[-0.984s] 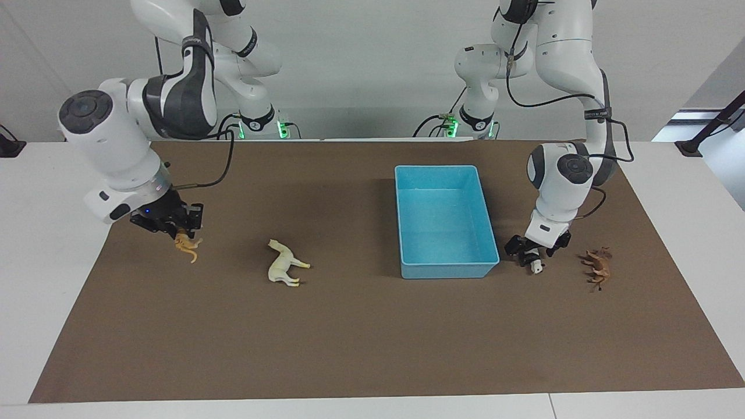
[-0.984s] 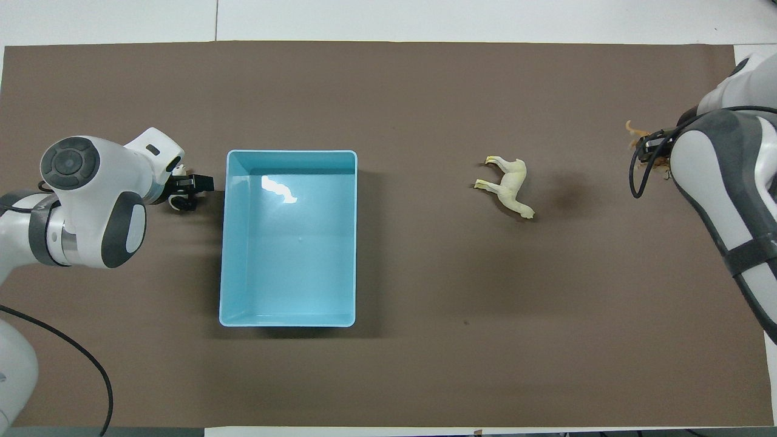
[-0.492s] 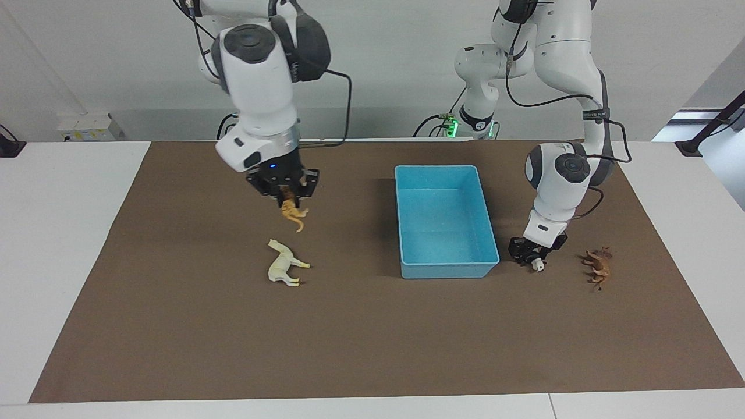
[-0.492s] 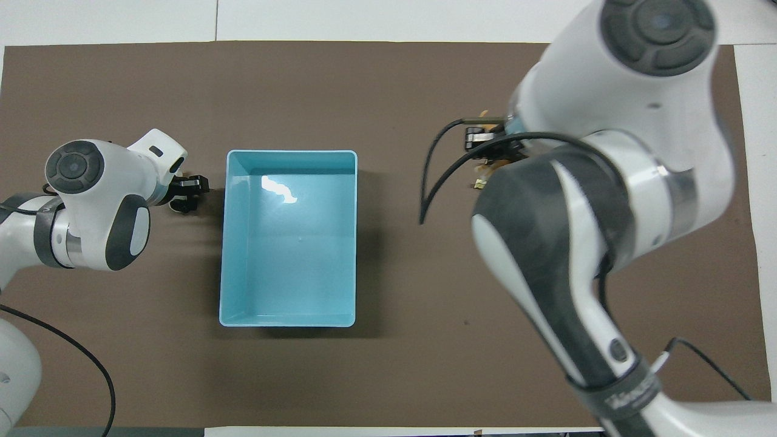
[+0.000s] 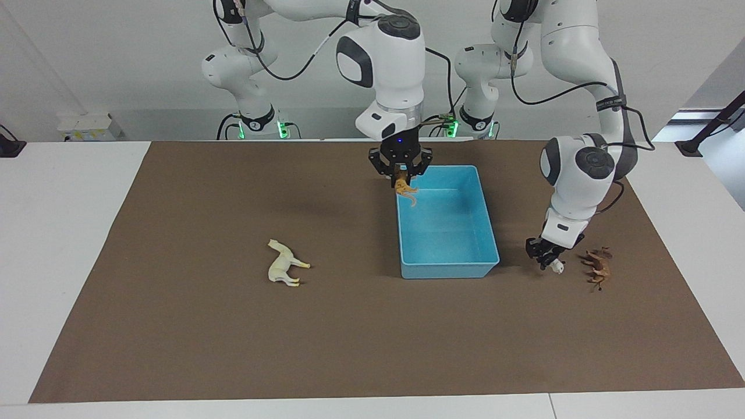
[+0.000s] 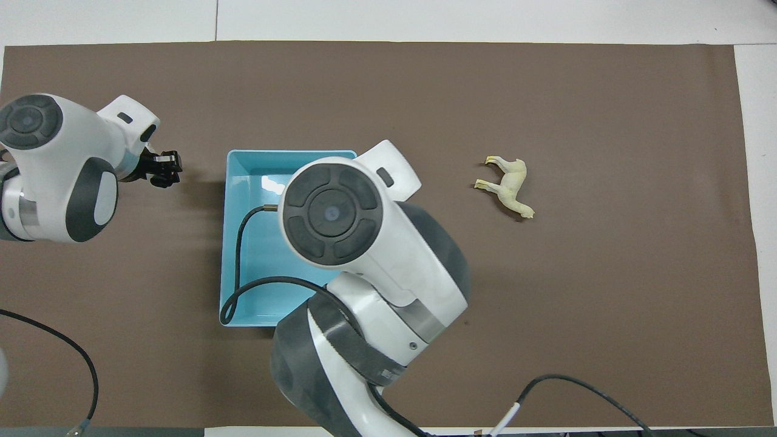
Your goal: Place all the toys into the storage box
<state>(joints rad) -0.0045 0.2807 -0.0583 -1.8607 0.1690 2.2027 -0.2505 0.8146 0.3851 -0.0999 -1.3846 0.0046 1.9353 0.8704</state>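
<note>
**Orange tiger over the box corner — release pending**

Orange striped tiger (image 5: 404, 189) hangs from the right tool (image 5: 400, 172), which is clamped on its upper body, tail and legs dangling. The tool is over the storage box (image 5: 483, 233), above the corner nearest the robots and toward the right arm's end of the worktop (image 5: 174, 337). In the overhead view the arm's wrist covers both toy and tool, so height is read from the facing view alone: the tiger looks clear of the rim, not yet inside.

Judgement on the step: the toy sits close to the box wall, so a release here risks a bounce off the flared rim. Better to carry it further over the open floor of the box, lower it, then part the fingers.

Left tool (image 5: 546, 259) is low beside the box, at the left arm's end, gripping the small black-and-white panda (image 5: 556, 267) — white head showing below the fingers. Whether the panda touches the worktop cannot be told.

Brown lion (image 5: 598, 267) lies just beside the panda, untouched. Cream-white horse (image 5: 283, 264) lies on its side, well apart from the box, toward the right arm's end. The light blue box, low-walled and glossy, appears empty.
</note>
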